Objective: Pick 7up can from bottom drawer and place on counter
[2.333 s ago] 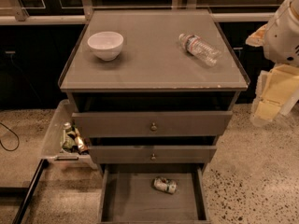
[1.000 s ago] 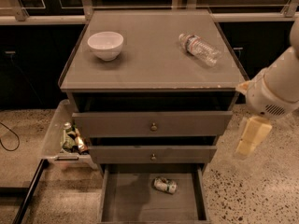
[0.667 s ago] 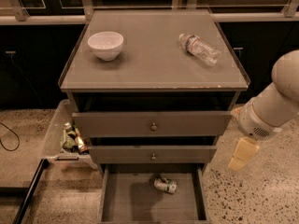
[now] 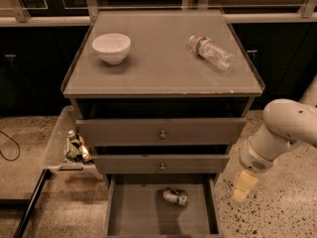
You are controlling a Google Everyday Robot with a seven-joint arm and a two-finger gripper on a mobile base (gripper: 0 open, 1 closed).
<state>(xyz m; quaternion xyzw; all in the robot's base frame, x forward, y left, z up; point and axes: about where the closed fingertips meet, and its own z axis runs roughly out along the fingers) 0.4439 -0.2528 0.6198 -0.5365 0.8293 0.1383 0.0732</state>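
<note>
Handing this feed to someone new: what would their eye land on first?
The 7up can lies on its side towards the back of the open bottom drawer. The gripper hangs pointing down just right of that drawer. On the counter sit a white bowl at left and a toppled water bottle at right.

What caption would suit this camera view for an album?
Gripper hangs beside the open bottom drawer, where the 7up can lies, not yet lifted.

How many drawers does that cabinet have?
3: the top drawer and the middle drawer, each with a knob, and the bottom drawer pulled out, holding the 7up can. The gripper hangs beside them, at the picture's right.
</note>
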